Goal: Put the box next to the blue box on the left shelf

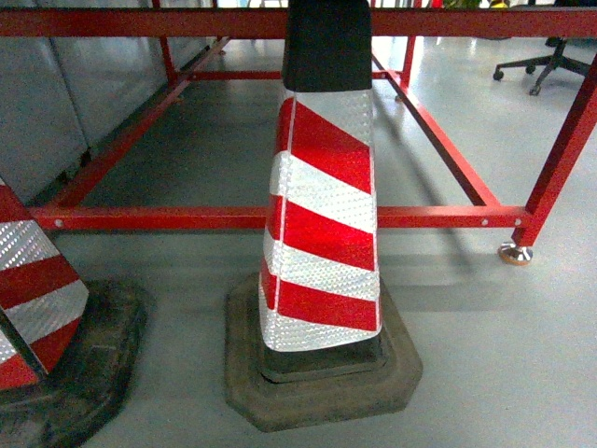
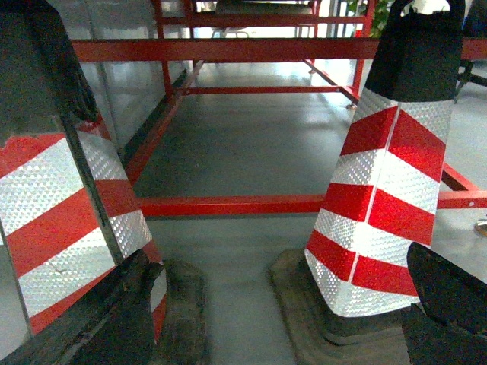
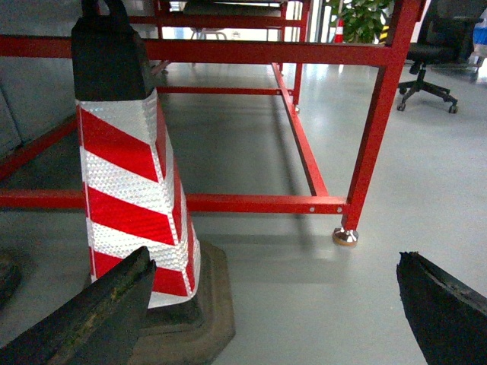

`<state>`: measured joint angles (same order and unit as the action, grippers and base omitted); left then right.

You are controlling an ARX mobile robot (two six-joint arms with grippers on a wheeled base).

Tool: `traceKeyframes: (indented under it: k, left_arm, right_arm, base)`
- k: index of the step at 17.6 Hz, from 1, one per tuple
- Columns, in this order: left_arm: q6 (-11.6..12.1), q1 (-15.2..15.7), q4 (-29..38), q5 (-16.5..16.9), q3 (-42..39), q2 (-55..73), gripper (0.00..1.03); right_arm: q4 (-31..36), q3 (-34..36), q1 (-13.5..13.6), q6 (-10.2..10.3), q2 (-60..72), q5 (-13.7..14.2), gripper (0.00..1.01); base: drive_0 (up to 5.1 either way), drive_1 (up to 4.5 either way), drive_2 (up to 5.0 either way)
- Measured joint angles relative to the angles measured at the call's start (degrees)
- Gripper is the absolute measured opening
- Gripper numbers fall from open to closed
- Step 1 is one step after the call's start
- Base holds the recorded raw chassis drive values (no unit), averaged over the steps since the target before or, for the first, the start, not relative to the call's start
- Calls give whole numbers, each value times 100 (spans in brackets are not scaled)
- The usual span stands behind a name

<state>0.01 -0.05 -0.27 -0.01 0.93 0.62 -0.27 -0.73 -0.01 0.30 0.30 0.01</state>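
Left to right, head view: a red-and-white striped reflective traffic cone on a black rubber base [image 1: 37,327], cut off at the left edge; a second striped cone with a black cap and a grey-brown base [image 1: 322,233] at centre; behind both, a red tubular steel frame [image 1: 280,217] with a round levelling foot [image 1: 514,253] at its right leg; a black swivel office chair [image 1: 546,63] far right. Grey smooth floor [image 1: 522,355] throughout.

Left gripper [image 2: 274,327]: dark fingers [image 2: 91,319] at the two bottom corners of its wrist view, spread wide, nothing between them. Right gripper [image 3: 274,312]: same, fingers [image 3: 91,312] well apart, nothing held.

Task items: neither the blue ribbed plastic crate nor the grey roller shelf appears in any view. Location of both cannot be told from here.

Judged step: still searching or driving toward the crate; no handling begun. To do it well, I would turn the base away from the cones, keeping clear of both rubber bases and the frame leg, and keep the arms tucked until the crate is in sight. Keep both grippers open for a two-sided hold on the rim.

Hidden or unclear: the top of the central cone is cropped in the head view; a green plant [image 3: 365,19] is partly behind the frame; the upper levels of the frame are out of shot.
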Motion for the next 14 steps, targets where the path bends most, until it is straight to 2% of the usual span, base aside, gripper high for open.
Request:
traceKeyframes:
  k: [14]
  left_arm:
    - [-2, 0, -22, 0, 0, 0, 98]
  right_arm:
    - [-17, 0, 0, 0, 0, 0, 98]
  base:
    - [0, 0, 0]
